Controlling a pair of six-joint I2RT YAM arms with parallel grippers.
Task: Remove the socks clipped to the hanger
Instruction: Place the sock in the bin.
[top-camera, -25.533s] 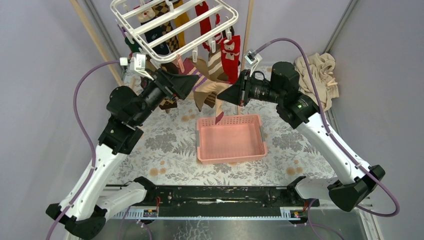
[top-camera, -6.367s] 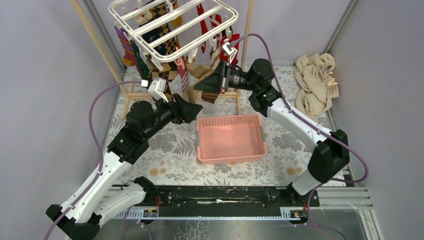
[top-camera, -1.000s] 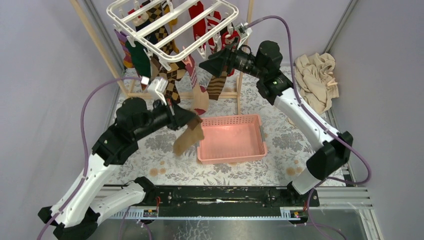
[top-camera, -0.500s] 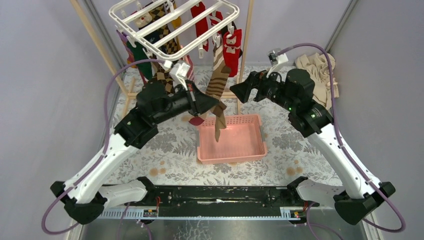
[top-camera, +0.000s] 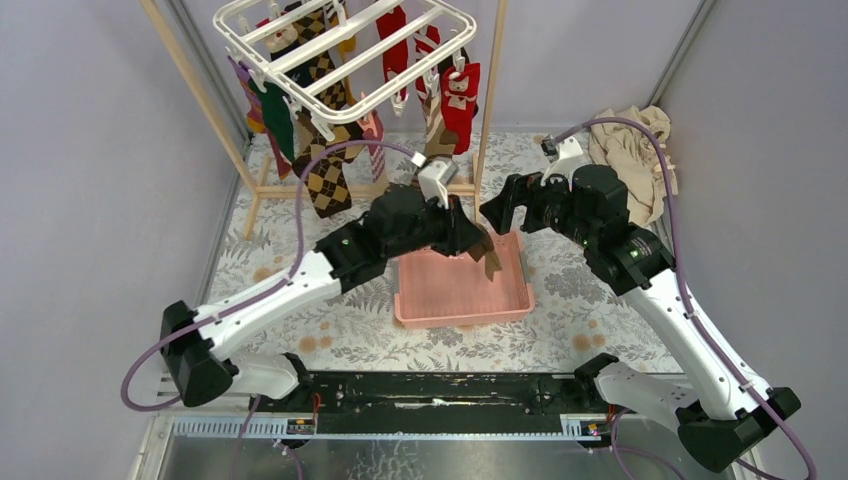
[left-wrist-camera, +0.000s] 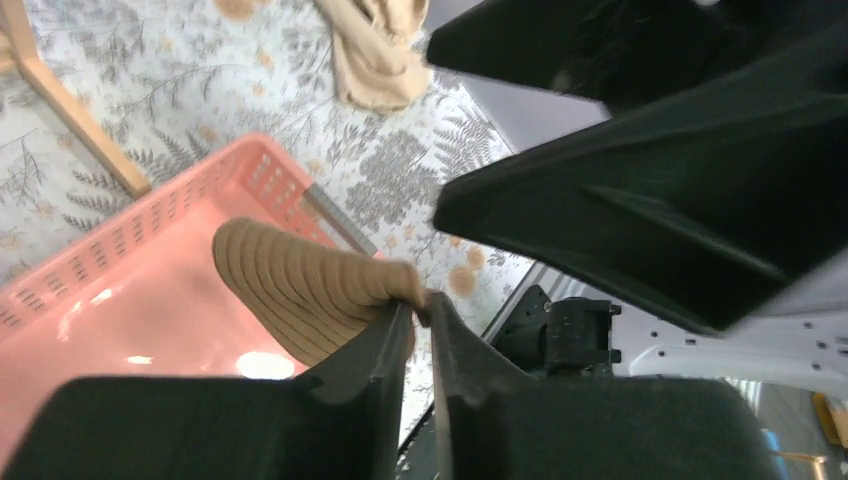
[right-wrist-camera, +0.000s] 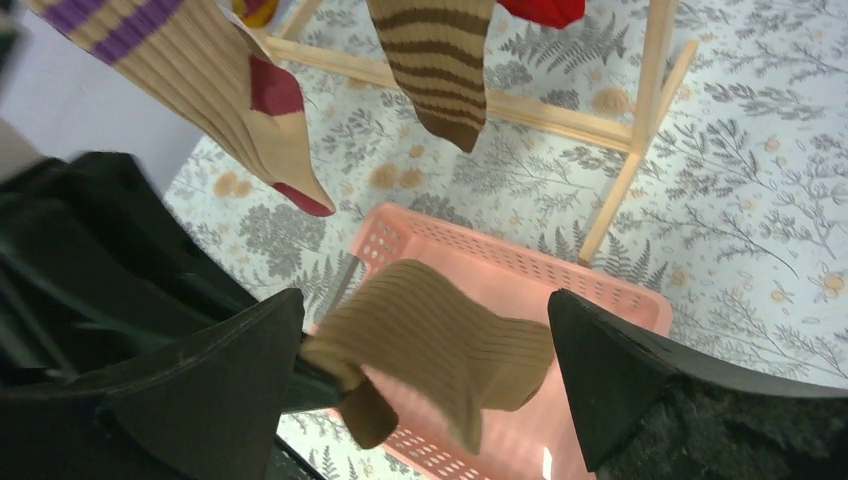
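Observation:
The white hanger hangs at the back with several socks clipped on, among them a red sock and an argyle sock. A tan ribbed sock dangles over the right part of the pink basket. Its cuff sits at the tips of my left gripper, whose jaws stand a narrow slit apart. My right gripper is wide open just right of that sock, holding nothing.
Wooden poles carry the hanger. A beige cloth heap lies at the back right. A brown-striped sock and a purple-striped sock hang above the basket's far side.
My left arm swung right with the tan sock, from beside the basket to over its right part, and its jaws have parted slightly. The right arm came away from the hanger and dropped lower.

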